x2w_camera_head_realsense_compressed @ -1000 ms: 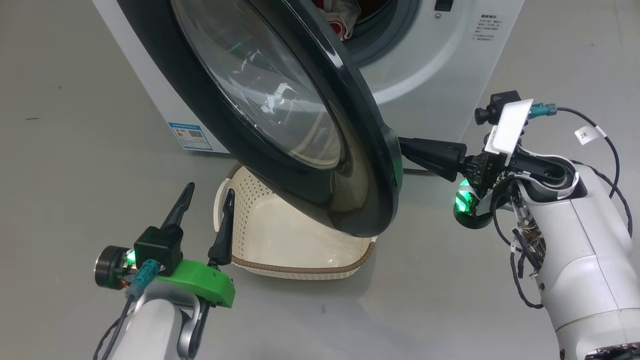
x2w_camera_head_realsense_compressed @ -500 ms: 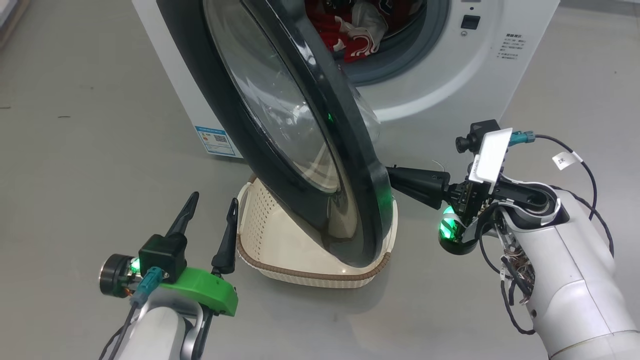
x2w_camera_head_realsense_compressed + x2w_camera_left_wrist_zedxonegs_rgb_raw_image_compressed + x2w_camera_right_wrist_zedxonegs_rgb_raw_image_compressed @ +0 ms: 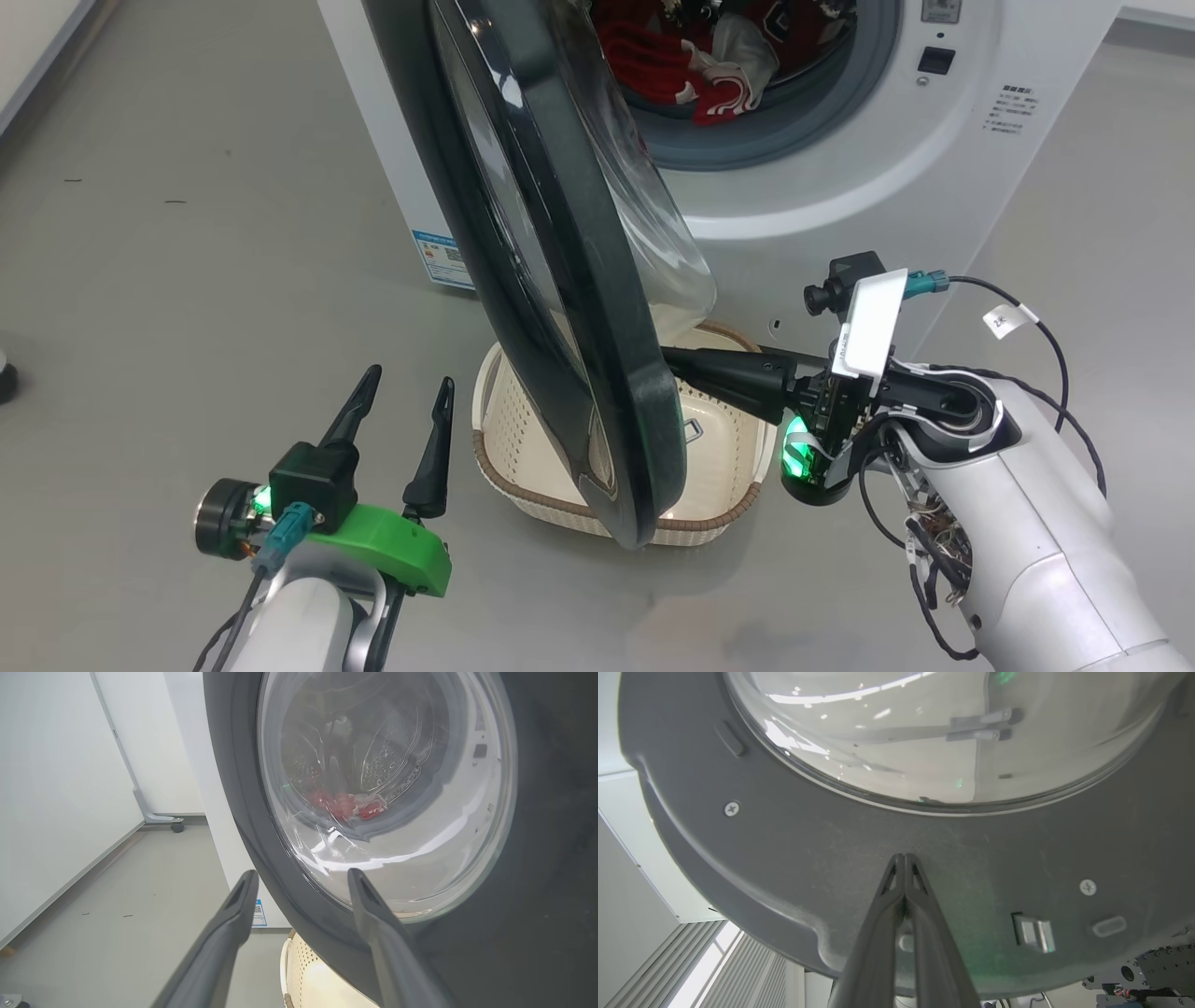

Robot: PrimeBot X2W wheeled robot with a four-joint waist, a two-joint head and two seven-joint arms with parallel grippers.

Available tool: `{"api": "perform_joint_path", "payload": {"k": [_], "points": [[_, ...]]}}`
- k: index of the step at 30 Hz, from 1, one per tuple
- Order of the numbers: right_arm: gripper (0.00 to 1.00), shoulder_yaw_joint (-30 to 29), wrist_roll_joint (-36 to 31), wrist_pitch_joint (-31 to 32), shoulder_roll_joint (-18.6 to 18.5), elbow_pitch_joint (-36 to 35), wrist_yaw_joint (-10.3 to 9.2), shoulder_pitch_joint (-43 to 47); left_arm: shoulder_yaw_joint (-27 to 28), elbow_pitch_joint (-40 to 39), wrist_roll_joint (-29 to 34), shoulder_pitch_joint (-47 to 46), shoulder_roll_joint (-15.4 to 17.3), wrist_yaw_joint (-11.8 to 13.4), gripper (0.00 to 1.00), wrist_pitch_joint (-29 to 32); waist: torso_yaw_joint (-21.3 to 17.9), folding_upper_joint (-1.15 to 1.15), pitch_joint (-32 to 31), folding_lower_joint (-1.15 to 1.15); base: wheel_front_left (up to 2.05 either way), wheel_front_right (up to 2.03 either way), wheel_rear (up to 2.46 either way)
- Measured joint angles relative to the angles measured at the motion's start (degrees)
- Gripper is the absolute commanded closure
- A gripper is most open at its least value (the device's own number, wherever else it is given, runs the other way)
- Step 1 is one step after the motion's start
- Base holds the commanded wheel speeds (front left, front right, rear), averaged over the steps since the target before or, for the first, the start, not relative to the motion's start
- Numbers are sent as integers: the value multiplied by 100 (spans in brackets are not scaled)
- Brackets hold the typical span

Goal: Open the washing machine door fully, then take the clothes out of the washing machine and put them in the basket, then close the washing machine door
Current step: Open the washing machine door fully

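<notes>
Basket point(image 3: 724, 457) sits before washing machine point(image 3: 840, 205), beneath door point(image 3: 560, 233).

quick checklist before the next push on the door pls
1. Right gripper shut, tips on the inner face of the washing machine door: ok.
2. Door fully open: not ok, it stands partway.
3. Left gripper open, apart from the door: ok.
4. Basket clears the door's lower edge: cannot tell.
5. Clothes in the drum, none in the basket: ok.
</notes>
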Motion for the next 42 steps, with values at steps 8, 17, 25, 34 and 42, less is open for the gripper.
{"api": "perform_joint_path", "payload": {"k": [8, 17, 25, 34, 42], "points": [[100, 369, 190, -196, 0, -178, 0, 138, -48, 37, -16, 17, 0, 1, 0, 0, 235, 0, -64, 0, 0, 0, 0], [100, 767, 411, -383, 0, -332, 0, 190, -37, 53, -18, 121, 5, 49, 0, 0, 398, 0, -120, 0, 0, 0, 0], [100, 978, 463, -587, 2, -400, 0, 198, -42, 47, -58, 123, 8, 51, 0, 0, 445, 0, -111, 0, 0, 0, 0], [100, 823, 662, -987, 18, -594, 0, 319, -16, 21, -58, 142, 9, 105, 0, 0, 442, 0, -106, 0, 0, 0, 0], [100, 46, 736, -1524, 25, -994, 0, 717, 70, -15, -58, 175, 10, 147, 0, 0, 373, 0, -110, 0, 0, 0, 0]]}}
